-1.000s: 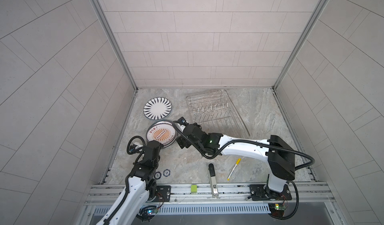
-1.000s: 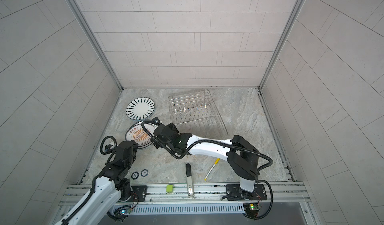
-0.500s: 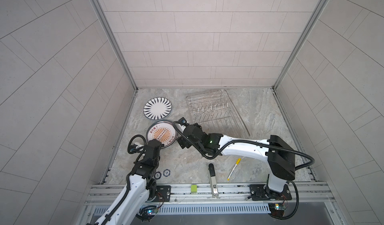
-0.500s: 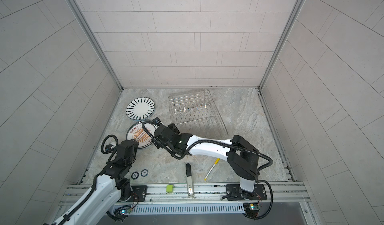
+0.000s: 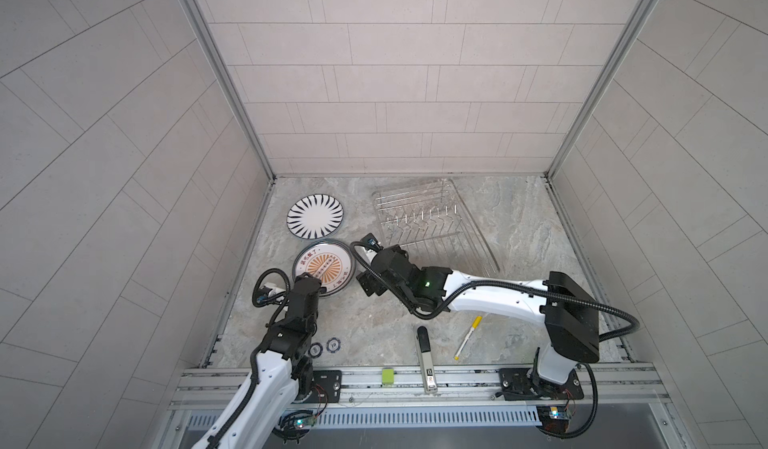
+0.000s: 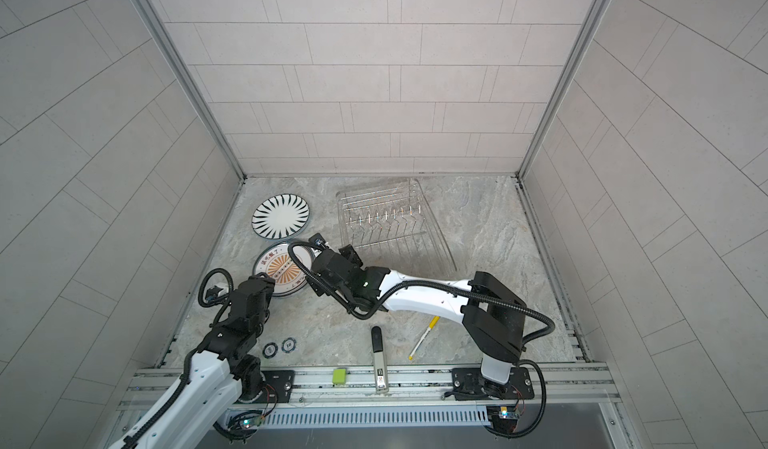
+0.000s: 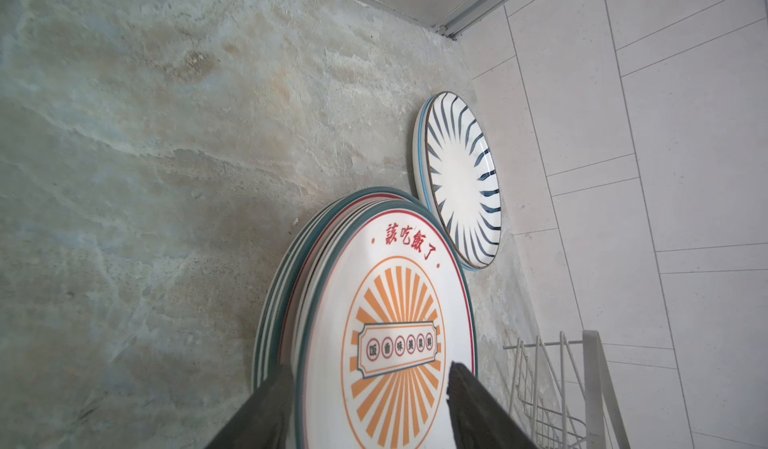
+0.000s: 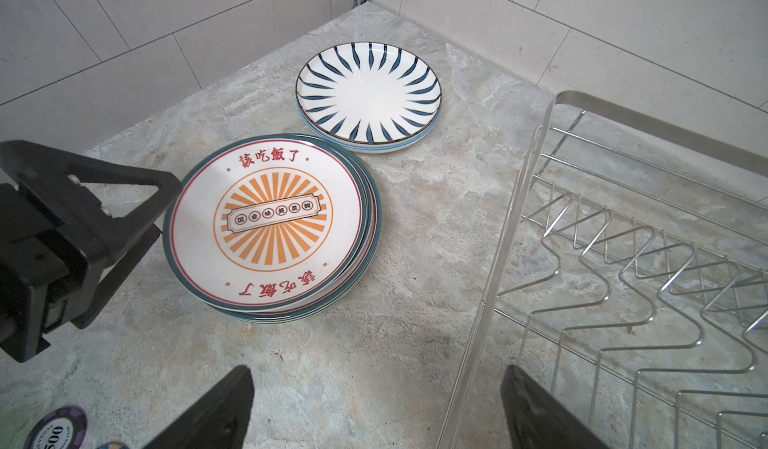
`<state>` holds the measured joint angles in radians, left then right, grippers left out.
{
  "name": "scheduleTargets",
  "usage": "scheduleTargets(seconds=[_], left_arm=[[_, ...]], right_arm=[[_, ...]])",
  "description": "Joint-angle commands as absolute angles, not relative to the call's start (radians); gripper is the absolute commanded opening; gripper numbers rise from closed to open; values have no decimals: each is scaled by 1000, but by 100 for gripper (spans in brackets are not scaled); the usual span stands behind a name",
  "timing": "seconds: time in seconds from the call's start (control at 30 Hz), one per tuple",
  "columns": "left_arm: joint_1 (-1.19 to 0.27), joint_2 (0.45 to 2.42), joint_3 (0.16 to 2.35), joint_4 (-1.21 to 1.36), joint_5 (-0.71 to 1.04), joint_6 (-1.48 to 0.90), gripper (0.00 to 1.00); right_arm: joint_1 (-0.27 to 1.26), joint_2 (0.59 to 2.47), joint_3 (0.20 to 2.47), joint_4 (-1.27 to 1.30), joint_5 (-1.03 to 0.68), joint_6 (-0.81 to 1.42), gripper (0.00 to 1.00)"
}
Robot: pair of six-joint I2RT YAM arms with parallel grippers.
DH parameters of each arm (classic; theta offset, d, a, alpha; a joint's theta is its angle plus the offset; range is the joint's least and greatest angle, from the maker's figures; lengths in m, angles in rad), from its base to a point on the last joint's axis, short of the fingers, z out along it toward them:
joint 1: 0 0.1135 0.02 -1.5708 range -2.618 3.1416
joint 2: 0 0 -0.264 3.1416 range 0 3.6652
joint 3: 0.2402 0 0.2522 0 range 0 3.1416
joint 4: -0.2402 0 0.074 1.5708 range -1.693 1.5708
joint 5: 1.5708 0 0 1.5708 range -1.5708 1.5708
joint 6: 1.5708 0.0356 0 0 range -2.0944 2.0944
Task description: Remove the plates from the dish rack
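A stack of several plates [image 5: 324, 269] [image 6: 282, 269] lies flat at the left; the top one [image 8: 270, 222] shows an orange sunburst and red characters. Behind it lies a black-striped plate [image 5: 316, 216] [image 8: 368, 94]. The dish rack [image 5: 432, 222] [image 6: 390, 222] [image 8: 623, 260] holds no plates. My left gripper [image 5: 309, 278] [image 7: 370, 370] is open, its fingers [image 7: 286, 384] on either side of the top plate's near rim. My right gripper [image 5: 374, 266] [image 8: 376, 374] hangs open over bare table between the stack and the rack's near-left corner.
Two poker chips [image 5: 324, 346] lie by the left arm. A black and silver tool [image 5: 424, 355], a white pen with a yellow cap [image 5: 468, 338] and a green block [image 5: 387, 375] lie near the front rail. The left wall runs close to the left of the plates.
My left jaws have spread apart around the top sunburst plate, which now rests on the stack. The right arm has hardly moved.
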<state>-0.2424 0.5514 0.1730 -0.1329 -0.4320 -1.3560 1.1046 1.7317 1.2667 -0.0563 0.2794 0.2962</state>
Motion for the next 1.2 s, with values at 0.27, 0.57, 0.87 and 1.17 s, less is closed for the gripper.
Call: scheduleTargets(seconds=[0.27,0.57,0.87,1.17], left_arm=[[-235,461,190,-198,-480,-1337,85],[-235,373,209,-255,-515,-1299,100],[-235,623,203,380,-575,-778,100],[-231,991,303,600,-838,-397,100]], right_arm=[[1109,1507,1136,-55,388,287,95],[1076,1230,990,-141,524,299,97],[538,1127,853,-218,664,407,100],[129,1141,661,-47,602,337,100]])
